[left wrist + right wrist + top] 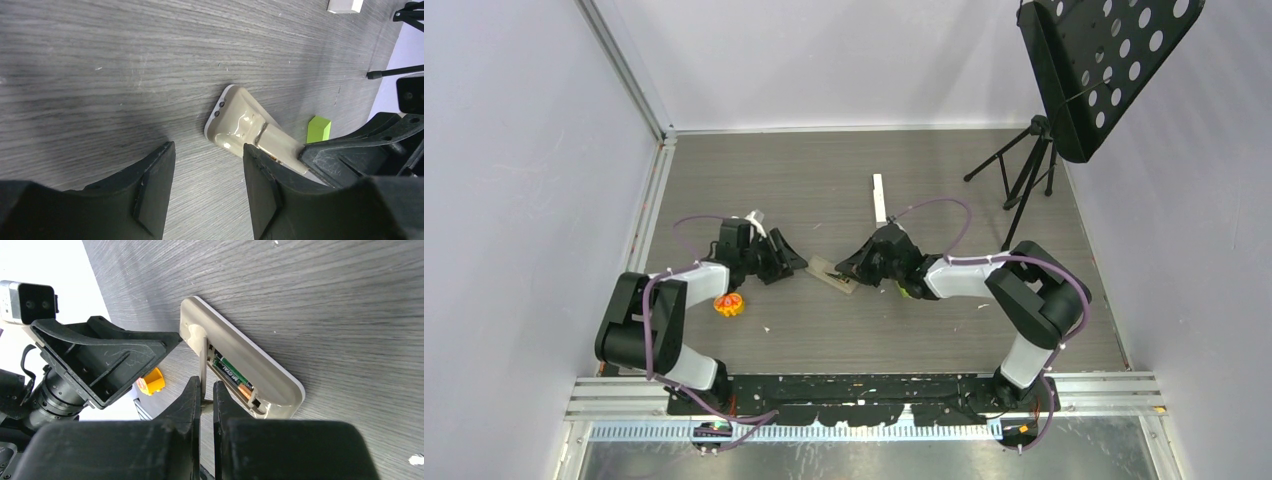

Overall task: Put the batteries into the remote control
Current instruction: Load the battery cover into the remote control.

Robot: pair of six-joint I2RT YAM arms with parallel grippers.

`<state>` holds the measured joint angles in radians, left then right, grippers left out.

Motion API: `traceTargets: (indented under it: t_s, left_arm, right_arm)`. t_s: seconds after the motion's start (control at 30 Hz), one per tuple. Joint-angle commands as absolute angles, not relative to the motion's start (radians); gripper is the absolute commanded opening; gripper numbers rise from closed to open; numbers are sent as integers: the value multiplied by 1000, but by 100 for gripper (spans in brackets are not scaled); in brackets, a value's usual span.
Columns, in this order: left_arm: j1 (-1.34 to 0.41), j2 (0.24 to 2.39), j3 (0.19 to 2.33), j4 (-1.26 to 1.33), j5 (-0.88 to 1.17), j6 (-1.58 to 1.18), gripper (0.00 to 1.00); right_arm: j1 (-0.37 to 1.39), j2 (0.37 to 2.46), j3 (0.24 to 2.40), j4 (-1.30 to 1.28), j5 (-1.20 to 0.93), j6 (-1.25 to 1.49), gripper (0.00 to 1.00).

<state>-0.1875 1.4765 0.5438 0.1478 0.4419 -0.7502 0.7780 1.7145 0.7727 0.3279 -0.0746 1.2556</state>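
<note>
The beige remote control (260,372) lies back up on the table, its battery bay uncovered. One dark green battery (231,376) with a copper end sits in the bay. My right gripper (206,390) is shut on the thin beige battery cover (203,357), which stands on edge beside the bay. My left gripper (209,172) is open just left of the remote control (245,125), with only bare table between its fingers. From above, both grippers meet at the remote control (832,272): left gripper (796,262), right gripper (852,268). Any other batteries are out of view.
A bright green block (318,129) lies just beyond the remote. An orange object (729,304) rests near the left arm. A slim white bar (879,198) lies farther back. A black tripod (1024,180) with a perforated panel stands at the back right. Walls enclose the table.
</note>
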Motion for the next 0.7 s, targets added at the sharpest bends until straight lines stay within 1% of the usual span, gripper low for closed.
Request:
traceTargets:
  t_s: [0.0,0.33,0.67]
  left_arm:
    - [-184,1513,585,175,446,-726,54]
    - [-184,1552,618,134,457,-707,53]
    - [-184,1576,630,133,486,-703,52]
  right_arm:
    - [785,1669,751,330,-39,1260,0]
    - [785,1641,720,331,-45,1264,0]
    - [785,1693,727,374,-68,1255,0]
